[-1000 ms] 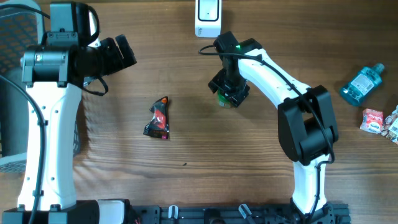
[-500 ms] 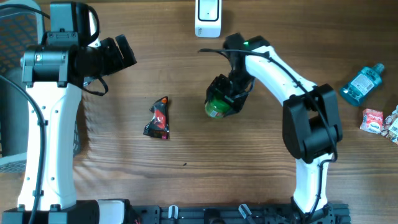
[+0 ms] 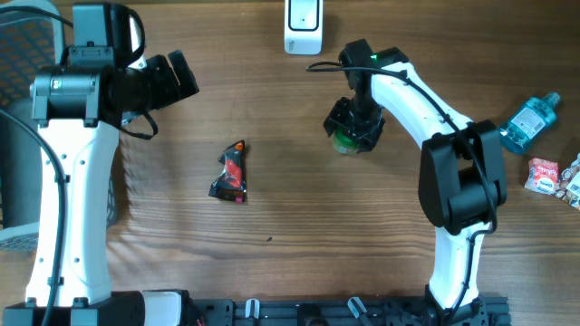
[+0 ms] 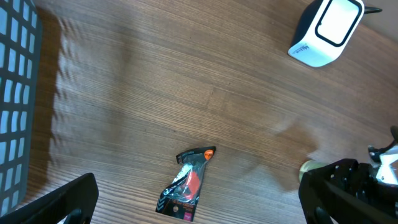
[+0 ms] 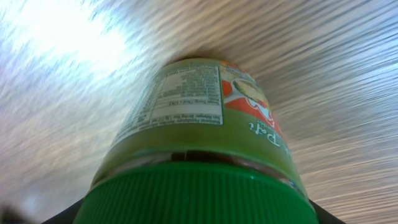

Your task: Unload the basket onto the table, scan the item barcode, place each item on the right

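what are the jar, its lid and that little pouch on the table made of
Jar: clear glass or hard plastic, cannot tell which; green contents show through below a paper-like printed label.
Lid: green plastic by its look, with a dull, even sheen.
Pouch: thin plastic film or foil, black and red, glossy and creased.
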`<state>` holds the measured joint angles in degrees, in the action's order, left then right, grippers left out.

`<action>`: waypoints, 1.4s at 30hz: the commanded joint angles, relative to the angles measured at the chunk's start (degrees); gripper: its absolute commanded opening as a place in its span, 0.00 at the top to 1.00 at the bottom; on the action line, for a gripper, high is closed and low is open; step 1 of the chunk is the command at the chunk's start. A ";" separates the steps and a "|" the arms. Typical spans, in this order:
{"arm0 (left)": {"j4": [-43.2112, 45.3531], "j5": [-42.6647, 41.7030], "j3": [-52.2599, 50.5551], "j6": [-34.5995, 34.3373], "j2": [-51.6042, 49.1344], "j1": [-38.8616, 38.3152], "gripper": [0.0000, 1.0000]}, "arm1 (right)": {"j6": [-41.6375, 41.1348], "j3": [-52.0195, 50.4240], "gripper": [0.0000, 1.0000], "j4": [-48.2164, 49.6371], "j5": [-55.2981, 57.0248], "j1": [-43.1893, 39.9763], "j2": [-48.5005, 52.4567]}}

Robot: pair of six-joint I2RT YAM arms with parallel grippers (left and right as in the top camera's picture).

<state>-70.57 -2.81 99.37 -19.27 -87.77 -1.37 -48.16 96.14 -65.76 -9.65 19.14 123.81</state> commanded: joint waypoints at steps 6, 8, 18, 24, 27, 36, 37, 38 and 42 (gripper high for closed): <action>0.00 0.98 -0.15 -0.70 -0.33 0.33 0.00 | -3.04 0.59 0.12 2.47 9.14 1.66 0.87; 0.00 0.98 -0.15 -0.70 -0.33 0.33 0.00 | -3.02 0.50 0.12 2.95 9.73 1.64 0.92; 0.00 0.98 -0.15 -0.72 -0.33 0.33 0.00 | -4.96 -1.97 0.13 4.44 10.93 1.90 1.27; 0.00 0.98 -0.15 -0.70 -0.33 0.33 0.00 | -4.98 -3.80 0.14 6.25 10.93 1.90 1.36; 0.00 0.98 -0.15 -0.70 -0.33 0.33 0.00 | -4.98 -3.80 0.20 6.95 10.93 1.90 1.36; 0.00 0.98 -0.15 -0.70 -0.33 0.33 0.00 | -5.86 -3.80 0.36 7.21 10.67 1.90 1.36; 0.00 0.98 -0.15 -0.70 -0.33 0.33 0.00 | -5.86 -3.80 0.38 7.02 9.44 1.90 1.36; 0.00 0.98 -0.15 -0.70 -0.33 0.33 0.00 | -5.81 -3.80 0.40 6.75 7.19 1.90 1.36; 0.00 0.98 -0.15 -0.70 -0.33 0.31 0.00 | -5.77 -3.80 0.46 4.76 -6.43 1.90 1.33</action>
<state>-70.57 -2.81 99.37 -19.27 -87.77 -1.37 -53.12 93.01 -59.94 -4.43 20.64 123.87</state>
